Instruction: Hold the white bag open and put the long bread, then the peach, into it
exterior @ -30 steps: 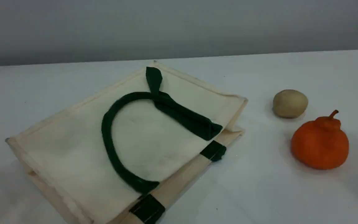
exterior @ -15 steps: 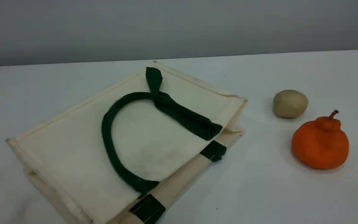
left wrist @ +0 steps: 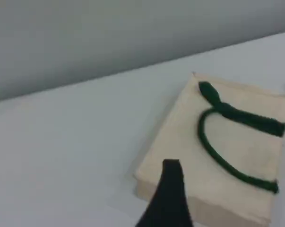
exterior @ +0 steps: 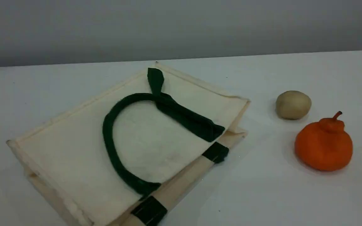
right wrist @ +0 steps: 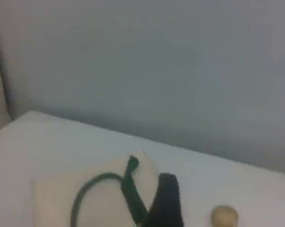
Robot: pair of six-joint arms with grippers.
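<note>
The white bag (exterior: pixel 74 147) lies flat on the table at centre left, its mouth edge toward the right. One dark green handle (exterior: pixel 107 131) loops across its top face. The long bread and the peach are out of view. Neither gripper shows in the scene view. In the left wrist view a single dark fingertip (left wrist: pixel 170 184) hangs high above the near corner of the bag (left wrist: pixel 180 137), with nothing held. The right wrist view shows one dark fingertip (right wrist: pixel 167 194) high over the table, the bag (right wrist: pixel 52 198) low at its left, also holding nothing.
A beige potato-like lump (exterior: pixel 293 104) sits right of the bag and shows again as the lump (right wrist: pixel 224 216) in the right wrist view. In front of it stands a larger orange stemmed fruit (exterior: pixel 324 146). A grey wall runs behind the table's far edge.
A faint shadow on the table at the near left has faded. The bag, the lump and the orange fruit have not moved.
</note>
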